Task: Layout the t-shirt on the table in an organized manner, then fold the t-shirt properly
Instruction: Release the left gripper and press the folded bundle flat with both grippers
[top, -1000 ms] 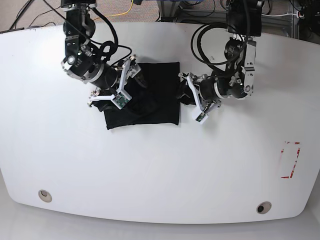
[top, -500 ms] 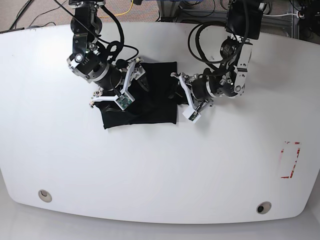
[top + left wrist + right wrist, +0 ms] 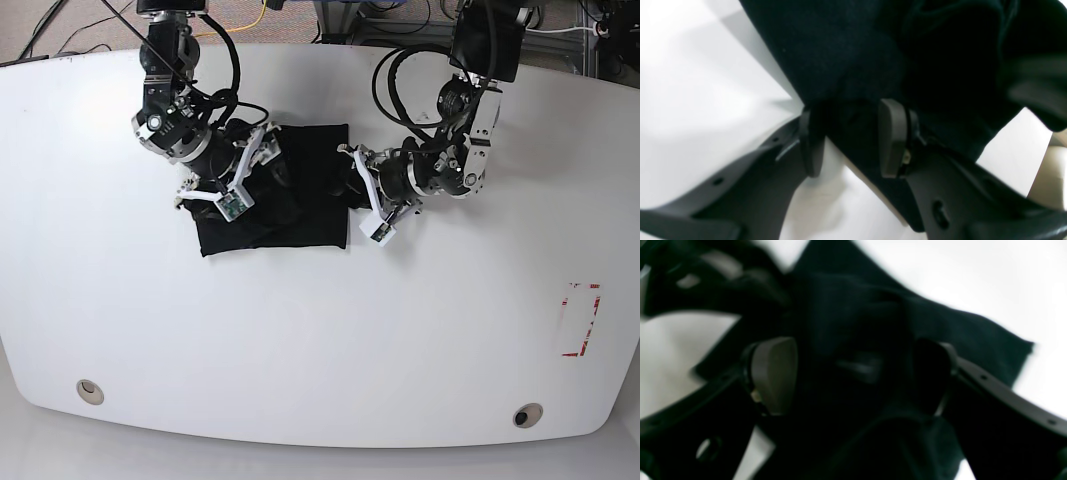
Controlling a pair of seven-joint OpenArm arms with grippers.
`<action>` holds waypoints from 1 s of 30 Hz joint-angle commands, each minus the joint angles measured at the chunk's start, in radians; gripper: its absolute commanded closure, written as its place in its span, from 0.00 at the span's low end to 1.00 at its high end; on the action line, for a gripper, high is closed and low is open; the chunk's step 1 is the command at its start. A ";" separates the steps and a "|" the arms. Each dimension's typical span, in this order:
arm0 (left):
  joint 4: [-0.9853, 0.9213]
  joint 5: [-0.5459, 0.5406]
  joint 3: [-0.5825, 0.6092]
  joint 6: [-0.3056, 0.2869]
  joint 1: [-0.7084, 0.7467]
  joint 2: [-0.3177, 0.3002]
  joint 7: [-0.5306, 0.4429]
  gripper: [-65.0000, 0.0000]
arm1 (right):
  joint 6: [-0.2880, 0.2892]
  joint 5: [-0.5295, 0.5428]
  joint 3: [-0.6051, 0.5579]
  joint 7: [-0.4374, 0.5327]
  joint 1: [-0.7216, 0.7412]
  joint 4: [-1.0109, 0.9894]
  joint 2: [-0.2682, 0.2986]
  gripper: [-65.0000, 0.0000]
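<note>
The black t-shirt [image 3: 300, 212] lies folded into a rectangle at the back middle of the white table [image 3: 320, 330]. Its print is hidden. My left gripper [image 3: 352, 188] is at the shirt's right edge. In the left wrist view, my left gripper [image 3: 851, 140] has its jaws closed partway over the edge of the shirt [image 3: 840, 50]. My right gripper [image 3: 268, 172] is over the shirt's left part. In the right wrist view, my right gripper [image 3: 853, 376] has its jaws wide apart over the dark cloth [image 3: 853, 306].
A red tape rectangle [image 3: 580, 320] is at the right of the table. Two metal-ringed holes [image 3: 90, 390] [image 3: 527, 415] sit near the front edge. Cables and frame parts lie beyond the back edge.
The left arm and the folded shirt have shifted a little to the left. The left gripper has moved in along the shirt's right edge.
</note>
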 commanded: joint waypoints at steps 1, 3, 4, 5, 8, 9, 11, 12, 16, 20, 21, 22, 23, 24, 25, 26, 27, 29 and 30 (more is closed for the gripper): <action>0.008 0.006 0.000 0.003 -0.009 0.003 0.011 0.63 | 0.002 0.009 0.007 0.053 0.013 -0.026 0.003 0.19; 0.008 0.006 0.000 0.001 -0.007 0.001 0.013 0.63 | 0.002 0.009 0.018 0.061 0.013 -0.044 0.003 0.19; 0.008 0.006 0.000 0.001 -0.007 0.001 0.013 0.63 | 0.002 0.009 0.025 0.067 0.014 -0.055 0.003 0.19; 0.008 0.006 0.000 0.001 -0.006 0.000 0.013 0.63 | 0.002 0.009 0.030 0.070 0.014 -0.063 0.003 0.19; 0.008 0.004 0.000 0.001 -0.006 0.000 0.013 0.63 | 0.002 0.009 0.041 0.087 0.026 -0.092 0.003 0.19; 0.008 0.004 0.000 0.001 -0.006 0.000 0.013 0.63 | 0.002 0.009 0.045 0.094 0.028 -0.103 0.005 0.20; 0.008 0.003 0.000 0.001 -0.006 0.000 0.013 0.63 | 0.002 0.009 0.051 0.108 0.028 -0.114 0.005 0.20; 0.008 0.003 0.000 0.001 -0.006 0.000 0.014 0.63 | 0.002 0.009 0.054 0.120 0.028 -0.120 0.005 0.21; 0.008 0.003 0.000 0.000 -0.006 -0.002 0.014 0.63 | 0.002 0.009 0.054 0.126 0.028 -0.121 0.005 0.35; 0.008 0.003 0.000 0.000 -0.006 -0.002 0.014 0.63 | 0.002 0.009 0.054 0.126 0.030 -0.123 0.005 0.66; 0.008 0.003 0.000 0.000 -0.006 0.000 0.014 0.63 | 0.002 0.009 0.054 0.126 0.031 -0.123 0.003 0.75; 0.008 0.004 0.000 0.000 -0.006 0.000 0.014 0.63 | 0.002 0.009 0.054 0.126 0.031 -0.123 0.003 0.82; 0.008 0.004 0.000 0.000 -0.006 0.001 0.014 0.63 | 0.002 0.009 0.054 0.125 0.031 -0.123 0.001 0.89; 0.008 0.004 0.000 0.001 -0.006 0.001 0.014 0.63 | 0.002 0.009 0.054 0.125 0.031 -0.121 0.001 0.95; 0.008 0.004 0.000 0.003 -0.006 0.003 0.014 0.63 | 0.002 0.009 0.053 0.123 0.033 -0.120 0.001 0.97; 0.008 0.004 0.000 0.003 -0.006 0.003 0.014 0.63 | 0.002 0.009 0.053 0.123 0.033 -0.118 0.001 0.98; 0.008 0.004 0.000 0.003 -0.006 0.003 0.014 0.63 | 0.002 0.009 0.053 0.123 0.031 -0.117 0.000 0.98; 0.008 0.004 0.000 0.003 -0.006 0.003 0.014 0.63 | 0.002 0.009 0.053 0.123 0.030 -0.115 -0.002 0.98; 0.008 0.004 0.000 0.003 -0.006 0.004 0.014 0.63 | 0.002 0.009 0.053 0.122 0.030 -0.110 -0.003 0.98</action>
